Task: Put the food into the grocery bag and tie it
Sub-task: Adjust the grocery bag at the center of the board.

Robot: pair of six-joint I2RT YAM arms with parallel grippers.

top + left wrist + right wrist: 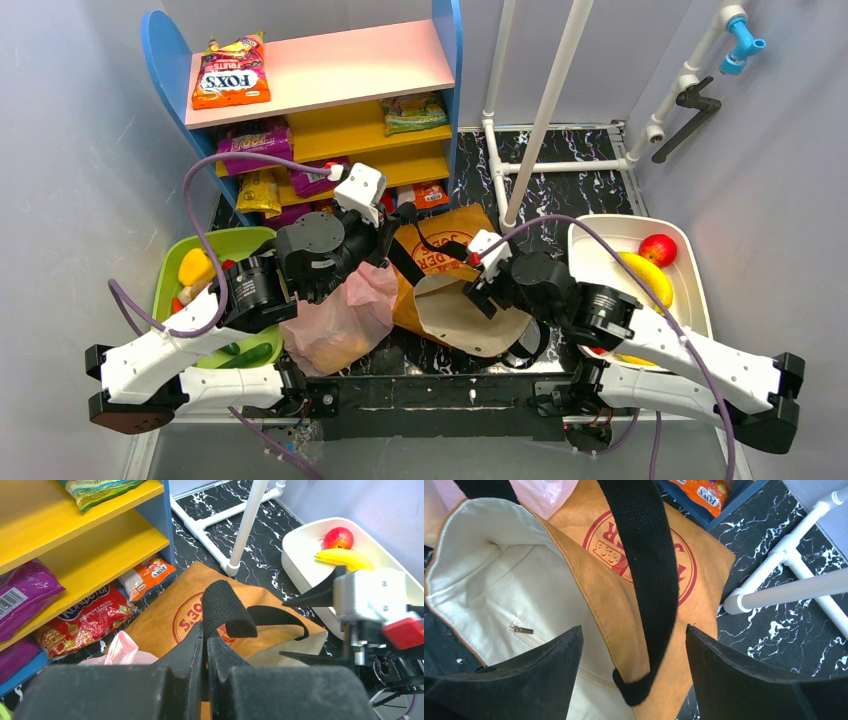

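Pinching one black strap (227,612) of the brown cloth bag (165,620) with the left gripper (205,632), jaws tight on it, holding it up in a loop. Hovering the right gripper (634,630) over that bag's open mouth, jaws spread wide, straddling the same strap. Spotting the pink bag (345,300) crumpled just left of the brown one, a yellow-orange lump (335,348) showing through. Noting a banana (645,275) and apple (657,248) in the white tray (600,228) on the right, snack packets (232,72) on the far shelf (330,60).

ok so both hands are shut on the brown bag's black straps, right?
Only the left hand is shut on a black strap of the brown bag. The right hand is open, its fingers either side of a strap, as the right wrist view shows.
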